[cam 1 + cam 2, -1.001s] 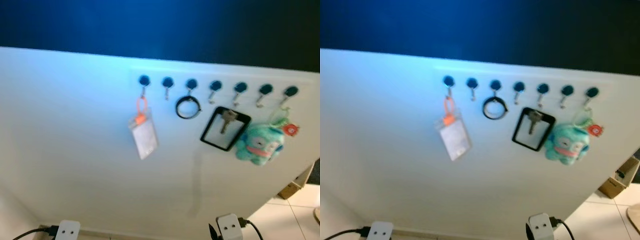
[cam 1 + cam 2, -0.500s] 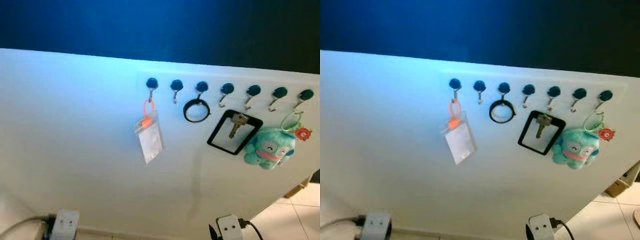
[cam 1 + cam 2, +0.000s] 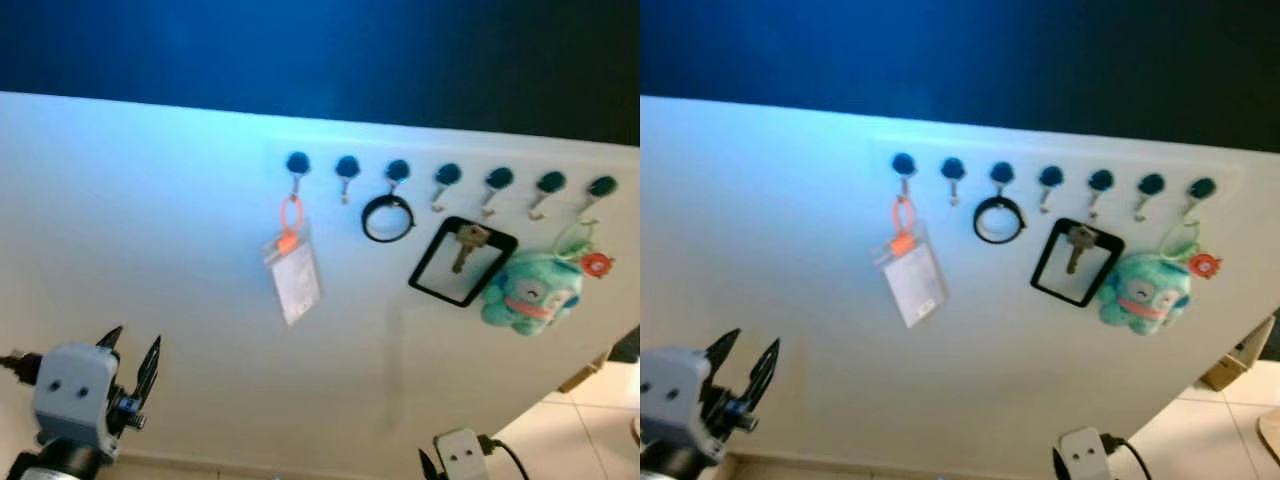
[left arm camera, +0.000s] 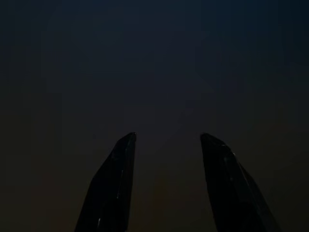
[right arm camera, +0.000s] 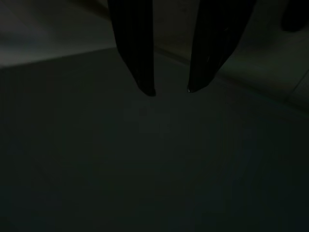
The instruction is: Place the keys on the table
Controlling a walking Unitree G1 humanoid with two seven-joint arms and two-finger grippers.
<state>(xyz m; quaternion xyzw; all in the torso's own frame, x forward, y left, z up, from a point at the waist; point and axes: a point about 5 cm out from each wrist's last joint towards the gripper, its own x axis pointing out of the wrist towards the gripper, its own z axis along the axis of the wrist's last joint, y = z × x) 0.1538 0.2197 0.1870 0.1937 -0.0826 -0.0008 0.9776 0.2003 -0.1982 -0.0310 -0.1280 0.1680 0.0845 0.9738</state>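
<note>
Keys: a single brass key (image 3: 465, 246) hangs on a black rectangular loop (image 3: 462, 261) from one of the wall hooks, between the black ring (image 3: 387, 217) and the teal plush toy (image 3: 530, 290).
Hooks: a row of seven dark-capped hooks (image 3: 448, 176) crosses the white wall (image 3: 150, 220).
Other hangings: a clear badge holder (image 3: 294, 279) on an orange strap hangs from the leftmost hook; the plush hangs from the rightmost, with a small orange tag (image 3: 597, 264) beside it.
Left gripper (image 3: 128, 368): raised at lower left, well apart from the key; its fingers (image 3: 150, 365) stand apart, holding nothing.
Right gripper (image 5: 171, 90): seen in the dark wrist view, fingers (image 5: 136, 48) slightly apart, nothing between them.
Floor: pale tiles (image 3: 580, 430) at lower right.
</note>
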